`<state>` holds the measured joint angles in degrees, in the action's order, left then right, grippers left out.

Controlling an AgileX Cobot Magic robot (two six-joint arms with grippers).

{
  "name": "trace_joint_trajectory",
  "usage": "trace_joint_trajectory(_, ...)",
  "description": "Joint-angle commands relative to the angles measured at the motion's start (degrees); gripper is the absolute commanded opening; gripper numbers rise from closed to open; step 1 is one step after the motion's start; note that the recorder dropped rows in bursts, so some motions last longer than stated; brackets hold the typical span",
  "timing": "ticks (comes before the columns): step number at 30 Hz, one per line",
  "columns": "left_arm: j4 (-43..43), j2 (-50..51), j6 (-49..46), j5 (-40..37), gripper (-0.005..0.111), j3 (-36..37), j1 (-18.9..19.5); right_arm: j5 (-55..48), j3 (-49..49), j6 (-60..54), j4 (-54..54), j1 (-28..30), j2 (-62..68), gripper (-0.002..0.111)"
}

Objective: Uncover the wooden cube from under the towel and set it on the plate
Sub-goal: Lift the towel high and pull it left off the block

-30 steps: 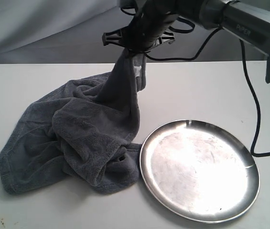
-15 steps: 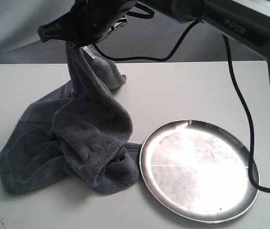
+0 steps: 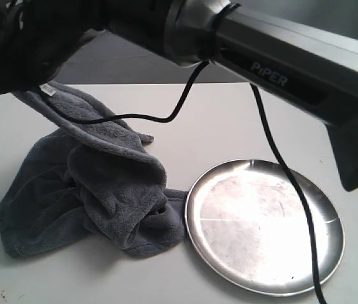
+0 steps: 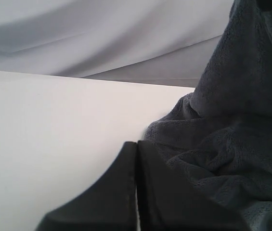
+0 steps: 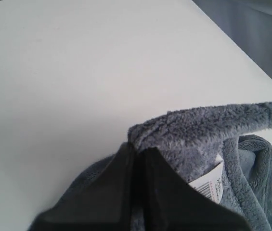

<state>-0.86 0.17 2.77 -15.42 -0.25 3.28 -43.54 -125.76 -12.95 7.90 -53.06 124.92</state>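
Trouble from here starts with the wooden cube, which shows in none of the views. My guess is that it sits somewhere inside the bunched heap of the towel [image 3: 109, 190], left of the plate [image 3: 264, 228] on the tabletop [image 3: 229, 120]. With the block's place unknown, a pull could roll it along inside a fold and drop it at random, perhaps toward the tabletop's edge or against the plate's rim. The heap's lowest fold lies right against that rim (touching it, as far as the exterior view tells), so cloth dragged sideways might nudge the plate as well. A dark cable [image 3: 134, 118] hangs across the raised flap in the exterior view. Whether it touches the cloth I cannot tell, but a snag there is possible.

The grip itself looks thin. The right pincer [image 5: 136, 153], reached across to the left side of the scene, is clamped tight on just the hemmed edge of the towel, close by the white label [image 5: 208, 185]. It holds that edge up off the tabletop while the bulk of the cloth lies below. Plush fleece held by so little could slide out under its own weight. The left pincer [image 4: 136, 149] is closed on nothing, well above the tabletop off to the side.
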Motion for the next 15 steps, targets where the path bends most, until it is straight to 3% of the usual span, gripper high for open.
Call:
trace_joint_trajectory(1, -0.25, -0.17, -0.03, 0.57, 0.000, 0.25, 0.02, 1.72, 0.00, -1.62, 0.27, -1.91, -0.63, 0.000)
trace_joint_trajectory(15, -0.25, -0.17, -0.03, 0.57, 0.000, 0.25, 0.02, 5.44, 0.00, -4.03, 5.77, -6.77, -0.53, 0.000)
